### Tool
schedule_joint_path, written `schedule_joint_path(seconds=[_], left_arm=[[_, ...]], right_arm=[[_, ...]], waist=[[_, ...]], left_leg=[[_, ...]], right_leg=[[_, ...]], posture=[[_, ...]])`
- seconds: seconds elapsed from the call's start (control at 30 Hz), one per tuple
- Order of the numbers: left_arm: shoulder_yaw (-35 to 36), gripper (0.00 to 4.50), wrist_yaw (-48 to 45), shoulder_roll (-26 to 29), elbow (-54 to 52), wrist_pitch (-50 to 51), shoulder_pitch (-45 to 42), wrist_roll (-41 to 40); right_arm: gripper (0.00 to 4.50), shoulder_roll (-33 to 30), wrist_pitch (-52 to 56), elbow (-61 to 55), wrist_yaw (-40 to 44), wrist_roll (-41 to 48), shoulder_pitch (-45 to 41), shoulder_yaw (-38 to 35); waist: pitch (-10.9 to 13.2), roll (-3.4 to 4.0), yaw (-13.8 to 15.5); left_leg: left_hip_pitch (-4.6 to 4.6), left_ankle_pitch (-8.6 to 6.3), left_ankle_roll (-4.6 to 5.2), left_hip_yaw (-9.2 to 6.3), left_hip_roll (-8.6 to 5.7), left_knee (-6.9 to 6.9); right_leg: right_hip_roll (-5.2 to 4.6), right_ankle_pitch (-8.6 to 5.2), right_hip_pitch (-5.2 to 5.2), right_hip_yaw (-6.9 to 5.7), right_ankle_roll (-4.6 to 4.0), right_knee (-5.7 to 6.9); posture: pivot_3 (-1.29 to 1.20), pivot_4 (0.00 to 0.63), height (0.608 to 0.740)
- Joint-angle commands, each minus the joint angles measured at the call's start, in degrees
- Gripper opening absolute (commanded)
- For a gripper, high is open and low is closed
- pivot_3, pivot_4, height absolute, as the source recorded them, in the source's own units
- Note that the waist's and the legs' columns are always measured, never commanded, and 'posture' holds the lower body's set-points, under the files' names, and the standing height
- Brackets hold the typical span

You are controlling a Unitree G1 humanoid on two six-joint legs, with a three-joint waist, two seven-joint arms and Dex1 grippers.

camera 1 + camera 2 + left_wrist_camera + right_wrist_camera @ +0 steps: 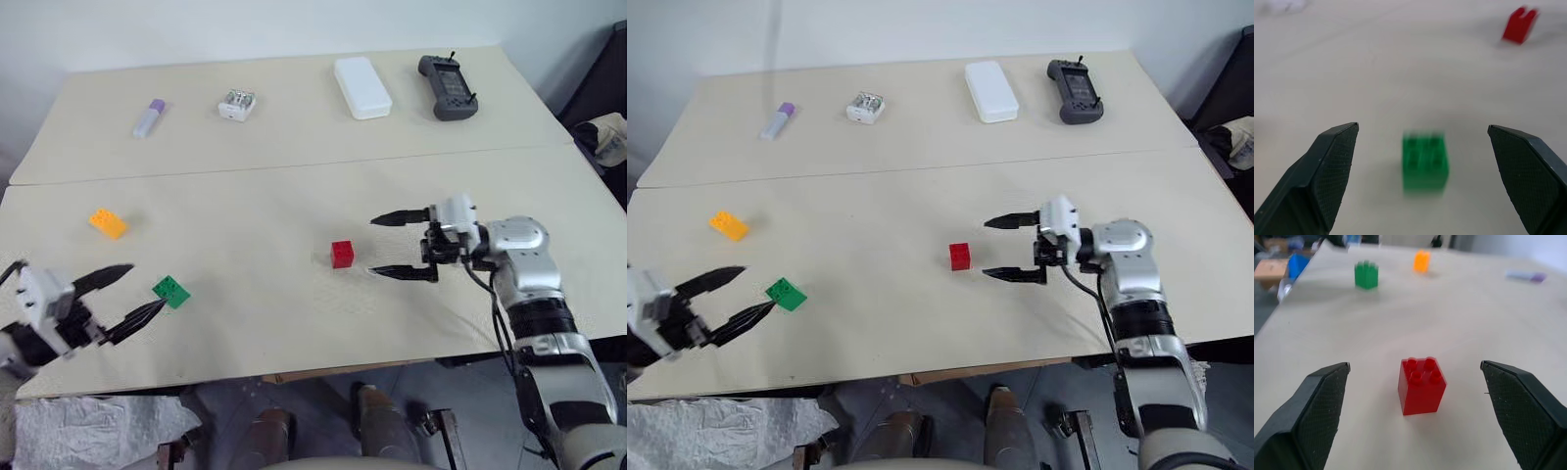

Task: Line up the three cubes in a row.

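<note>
On the worktop, taking the red cube as landmark: the orange cube lies far left, the green cube left and nearer. The left tool is spread beside green; the right tool is spread just right of red, holding nothing. Likely next: grasp green and carry it into line. The right wrist view shows red's four studs.

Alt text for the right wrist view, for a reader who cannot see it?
A red cube stands on the beige table between the open right gripper fingers, untouched. Farther off stand a green cube and an orange-yellow cube.
</note>
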Motion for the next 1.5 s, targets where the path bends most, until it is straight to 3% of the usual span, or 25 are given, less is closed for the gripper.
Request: schedule_joint_path(seconds=[0.03,0.33,0.57,0.77,0.87,1.13,1.3,1.5], left_arm=[[6.19,4.5,-0.76,-2.36,2.75,-3.1,6.48,-0.37],[7.92,4.5,-2.54,-5.25,5.47,-9.21,14.5,0.36],[-2.17,4.5,4.18,-5.93,-1.29,-8.16,2.28,2.61],[-11.13,4.5,5.04,-5.01,1.76,-7.56,-5.54,7.1],[-13.85,3.91,7.28,-4.54,7.24,-7.57,-11.26,10.0],[-17.33,1.48,5.26,-3.04,12.83,-8.65,-16.61,11.11],[-24.3,1.49,-4.27,-4.03,13.49,-4.98,-30.99,6.13],[-39.46,1.49,-19.12,-6.67,33.28,-12.42,-54.79,16.13]], right_arm=[[4.48,-1.66,3.84,-7.76,1.26,5.66,3.82,-2.97],[4.48,-2.78,8.79,-16.03,-1.97,9.68,11.51,-5.16],[4.48,-6.18,8.87,-17.47,-2.06,9.47,15.1,-6.78],[4.48,-7.65,12.6,-21.55,-3.5,9.62,17.54,-5.91],[4.5,-7.81,13.26,-23.85,-4.8,9.71,19.5,-6.4],[4.5,-7.63,12.61,-27.4,-9.06,9.56,23.89,-8.46],[4.5,-9.46,15.71,-31.11,-10.18,11.71,28.03,-10.44],[4.5,-10.49,17.18,-33.16,-11.69,12.56,30.58,-11.99]], waist=[[0.0,0.0,0.13],[-0.01,-0.06,1.69],[-0.02,-0.07,3.7],[-0.08,-0.16,1.91],[-0.07,-0.15,1.71],[-0.08,-0.17,2.11],[-0.07,-0.19,3.69],[-0.09,-0.22,3.78]], left_leg=[[0.03,-0.04,-0.01,0.0,0.05,0.0],[0.16,-0.09,0.03,0.15,0.06,0.04],[0.15,-0.08,0.05,0.12,0.0,0.1],[0.17,-0.13,-0.01,0.25,0.17,0.06],[0.16,-0.13,0.0,0.25,0.16,0.04],[0.16,-0.13,0.0,0.24,0.14,0.09],[0.15,-0.11,0.0,0.16,0.06,0.23],[0.12,-0.08,0.04,0.23,-0.07,0.3]], right_leg=[[0.02,0.0,0.04,0.0,0.0,-0.03],[0.02,0.0,0.12,0.1,0.0,-0.2],[-0.03,0.03,0.16,0.06,-0.02,-0.19],[0.13,0.07,0.11,0.13,-0.05,-0.05],[0.14,0.07,0.08,0.11,-0.05,-0.09],[0.12,0.07,0.09,0.1,-0.04,-0.11],[0.06,0.08,0.13,0.02,-0.04,-0.12],[0.02,0.12,0.13,0.01,0.02,-0.12]], posture=[[0.0,0.15,0.74],[0.0,0.15,0.74],[0.0,0.15,0.74],[0.0,0.15,0.74],[0.0,0.15,0.74],[0.0,0.15,0.74],[0.0,0.15,0.74],[0.0,0.15,0.74]])
